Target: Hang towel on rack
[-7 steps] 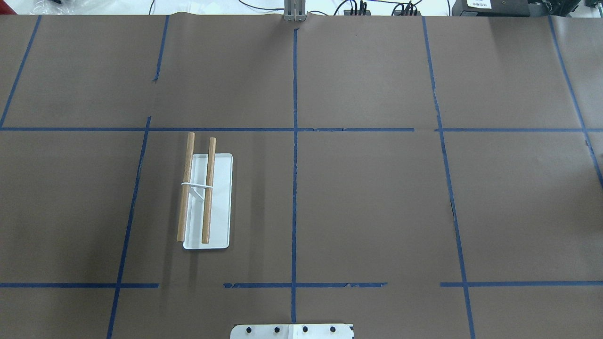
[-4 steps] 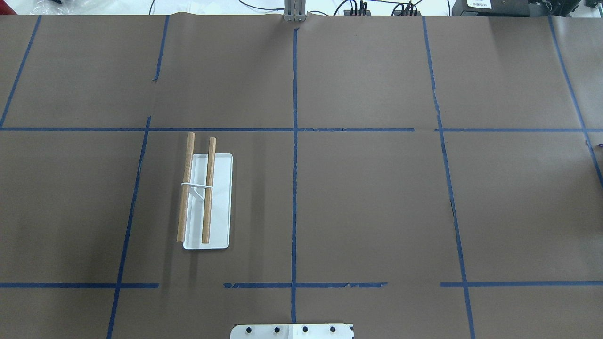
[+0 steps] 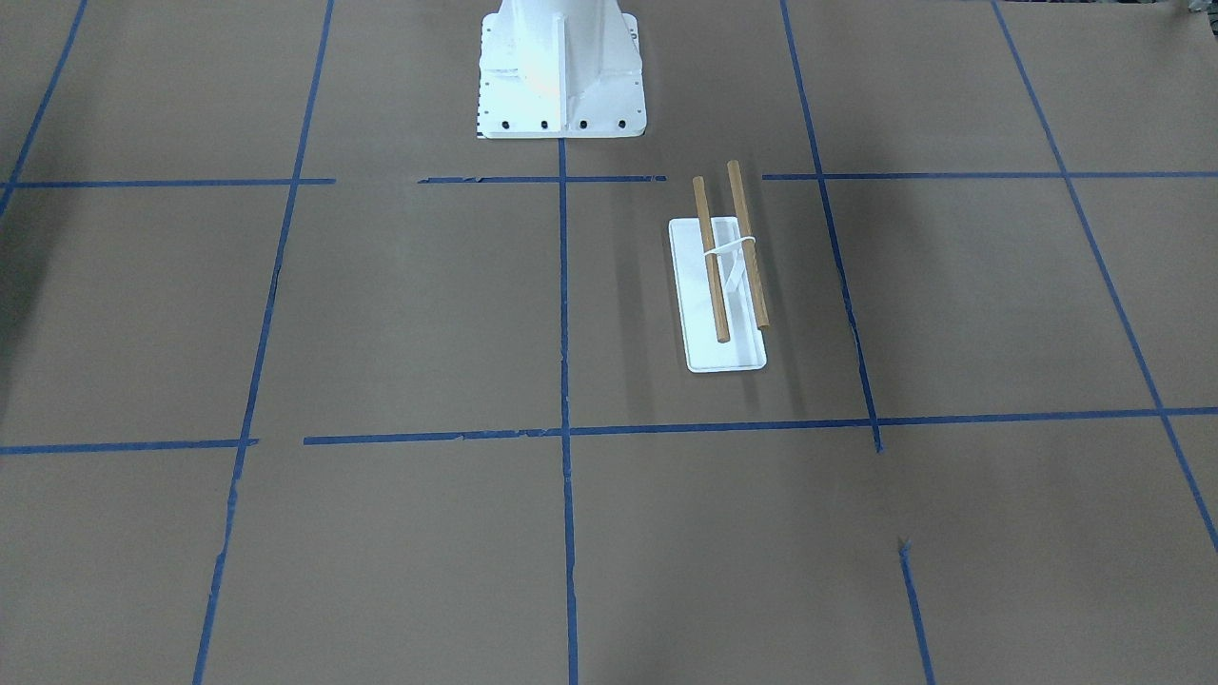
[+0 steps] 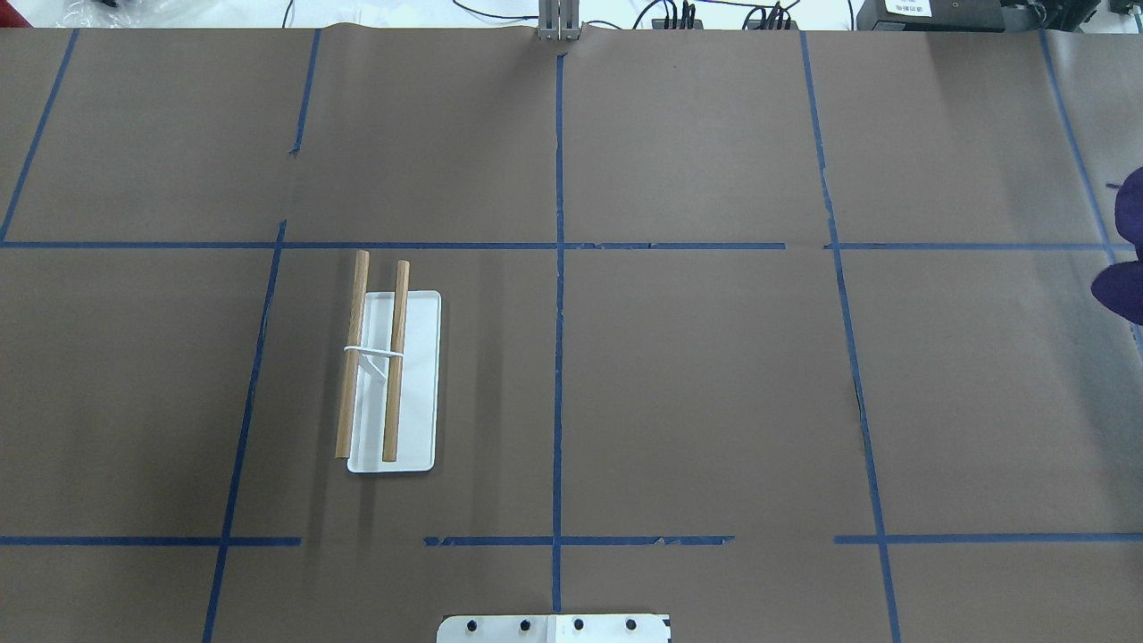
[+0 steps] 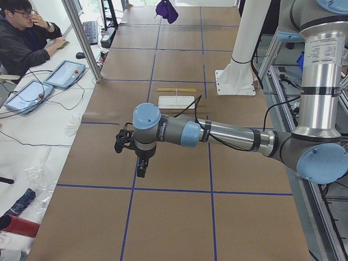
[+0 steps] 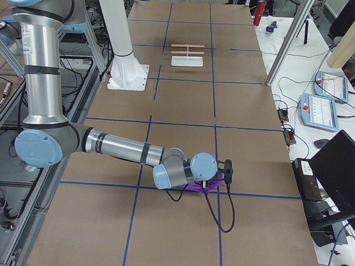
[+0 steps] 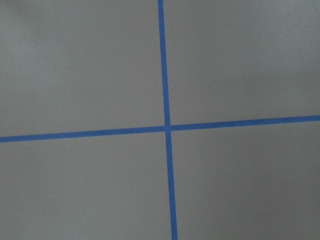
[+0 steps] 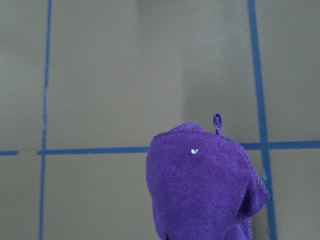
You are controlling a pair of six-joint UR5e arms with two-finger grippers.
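The right gripper (image 6: 217,178) is raised over the table's right end, at the tip of the near arm in the right-side view, with the towel (image 6: 195,187) hanging from it clear of the table. Its fingers are closed on the cloth. The right wrist camera shows the deep purple cloth close up as a rounded fold filling the lower middle of the view, with its small loop tag (image 8: 217,121) sticking up at the top edge and a blue tape line (image 8: 95,150) on the paper behind it. From overhead only a sliver of the towel shows at the right edge of the view, well apart from everything else. The left gripper (image 5: 141,167) hangs over the left end of the table on the near arm in the left-side view, pointing down at bare paper; whether it is spread or closed cannot be told. Its wrist camera sees only a cross of blue tape (image 7: 167,127). The rack (image 4: 390,366) stands on the left half of the table, closer to the middle than to the left end: a flat white base (image 4: 420,393) carrying two parallel wooden rods (image 4: 396,357) on a white bracket, nothing draped over them. Brown paper (image 4: 696,384) marked with a tape grid covers the table. The robot's white pedestal (image 3: 561,71) stands at the near edge, centred. At a side desk on the far side of the table, an operator (image 5: 24,38) sits by two tablets (image 5: 65,73).
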